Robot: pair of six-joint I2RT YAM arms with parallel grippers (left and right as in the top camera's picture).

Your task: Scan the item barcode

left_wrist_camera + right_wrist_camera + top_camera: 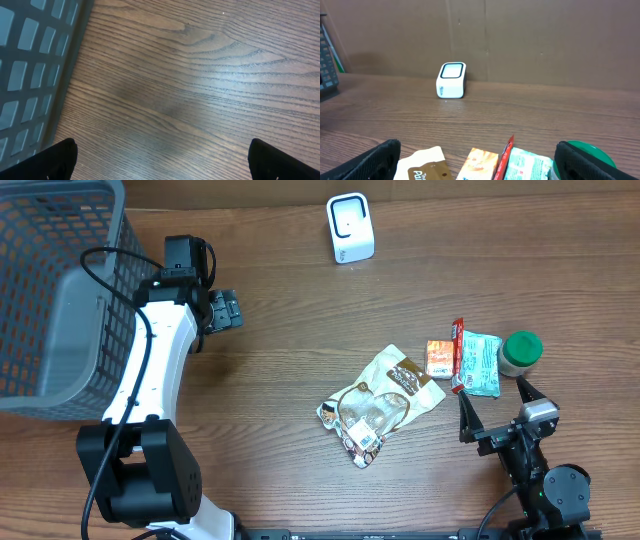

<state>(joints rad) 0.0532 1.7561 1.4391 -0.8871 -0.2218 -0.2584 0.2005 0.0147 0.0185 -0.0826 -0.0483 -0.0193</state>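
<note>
The white barcode scanner [351,228] stands upright at the back of the table, its window facing forward; the right wrist view shows the scanner [452,80] ahead. Items lie at the right: a cream-and-brown pouch [385,400], a small orange box [439,358], a red packet [458,355], a teal packet [480,363] and a green-lidded jar [520,352]. My right gripper [497,408] is open just in front of them, holding nothing. The orange box [479,164] and teal packet [530,165] lie just beyond its fingers [370,162]. My left gripper [222,310] is open over bare wood.
A grey mesh basket [50,290] fills the back left corner, right beside the left arm; its wall [30,75] shows in the left wrist view. A brown board backs the table behind the scanner.
</note>
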